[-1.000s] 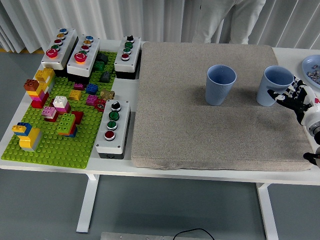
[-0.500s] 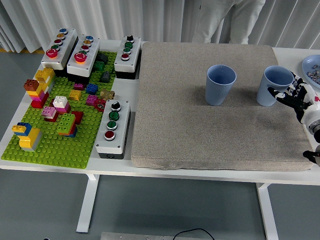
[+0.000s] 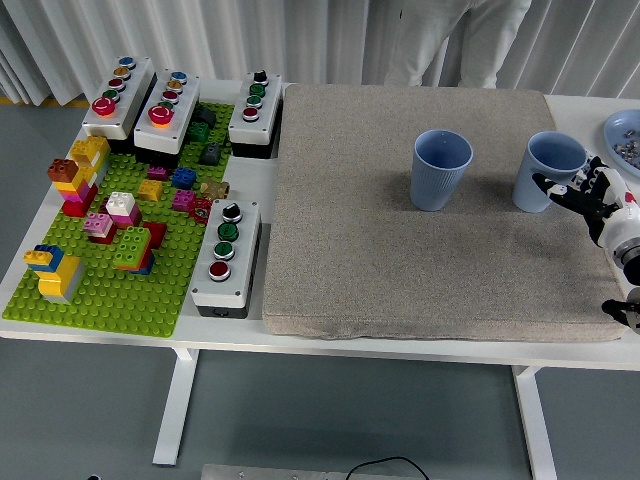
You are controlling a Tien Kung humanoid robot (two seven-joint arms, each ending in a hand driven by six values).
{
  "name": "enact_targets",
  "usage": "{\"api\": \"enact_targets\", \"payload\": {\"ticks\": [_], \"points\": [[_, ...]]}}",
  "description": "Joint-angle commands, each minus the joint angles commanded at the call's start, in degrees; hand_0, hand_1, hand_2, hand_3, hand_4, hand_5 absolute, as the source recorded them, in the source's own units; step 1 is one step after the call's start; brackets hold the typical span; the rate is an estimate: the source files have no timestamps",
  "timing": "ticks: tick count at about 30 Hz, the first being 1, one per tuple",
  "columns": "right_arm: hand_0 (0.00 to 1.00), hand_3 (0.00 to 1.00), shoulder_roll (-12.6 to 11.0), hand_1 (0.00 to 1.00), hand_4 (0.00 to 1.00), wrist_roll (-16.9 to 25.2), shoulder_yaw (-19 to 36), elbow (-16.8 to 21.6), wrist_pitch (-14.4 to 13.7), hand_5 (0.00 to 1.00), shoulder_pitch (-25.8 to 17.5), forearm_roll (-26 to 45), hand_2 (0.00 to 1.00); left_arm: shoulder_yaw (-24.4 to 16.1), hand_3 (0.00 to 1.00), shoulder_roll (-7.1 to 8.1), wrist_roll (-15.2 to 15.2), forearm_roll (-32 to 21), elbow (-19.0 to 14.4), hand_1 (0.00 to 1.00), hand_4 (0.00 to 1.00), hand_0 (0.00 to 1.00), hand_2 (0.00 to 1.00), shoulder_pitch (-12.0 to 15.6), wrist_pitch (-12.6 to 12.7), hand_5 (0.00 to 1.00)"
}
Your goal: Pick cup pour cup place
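Observation:
Two blue ribbed cups stand upright on the grey mat (image 3: 400, 260). One cup (image 3: 440, 170) is near the mat's middle. The other cup (image 3: 546, 172) stands toward the right edge. My right hand (image 3: 588, 198) comes in from the right edge, its fingers spread and close beside the right cup's near side. Whether they touch the cup I cannot tell. It holds nothing. The left arm is out of view.
A green brick baseplate (image 3: 100, 290) with several toy brick stacks fills the left. Three button boxes (image 3: 165, 112) line the far left, one more (image 3: 226, 256) stands by the mat. A blue plate (image 3: 625, 135) sits far right. A person in white (image 3: 455, 40) stands behind.
My right hand has barely moved, staying beside the right cup. The cups have not moved.

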Motion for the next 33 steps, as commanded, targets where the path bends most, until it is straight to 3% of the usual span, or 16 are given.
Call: {"api": "enact_targets", "payload": {"ticks": [33], "points": [[0.920, 0.944, 1.4, 0.893, 0.818, 0.6, -0.8, -5.2, 0.1, 0.377, 3.2, 1.1, 0.998, 0.6, 0.671, -0.05, 0.1, 0.0, 0.0, 0.802, 0.512, 0.733, 0.835, -0.2, -0.1, 0.893]]}}
